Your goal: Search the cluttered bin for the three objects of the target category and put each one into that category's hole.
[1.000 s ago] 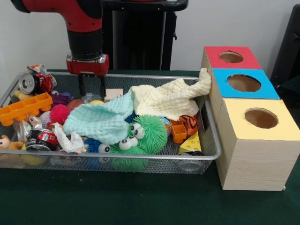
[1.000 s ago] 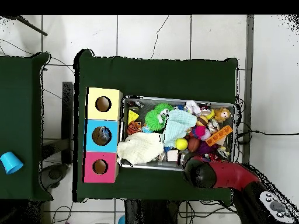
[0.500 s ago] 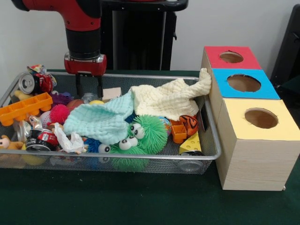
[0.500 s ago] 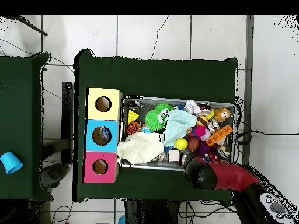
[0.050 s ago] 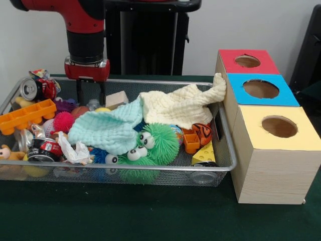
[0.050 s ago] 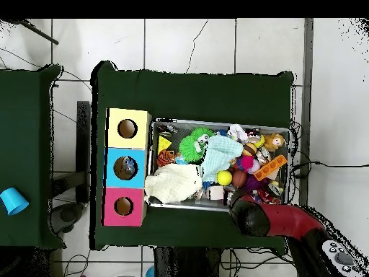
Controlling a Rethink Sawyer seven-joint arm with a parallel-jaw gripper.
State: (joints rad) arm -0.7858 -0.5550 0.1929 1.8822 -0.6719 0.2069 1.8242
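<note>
Shifted, claw (image 5: 90, 93) open, empty; tips inside bin (image 5: 150, 173), in front of its far mesh

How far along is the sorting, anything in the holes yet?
Nothing visibly done: the red, blue and yellow holes show no object inside from the front. The gripper hangs open and empty over the wire bin's far side, near the wooden block. The clutter, partly under two cloths, is left to search.
</note>
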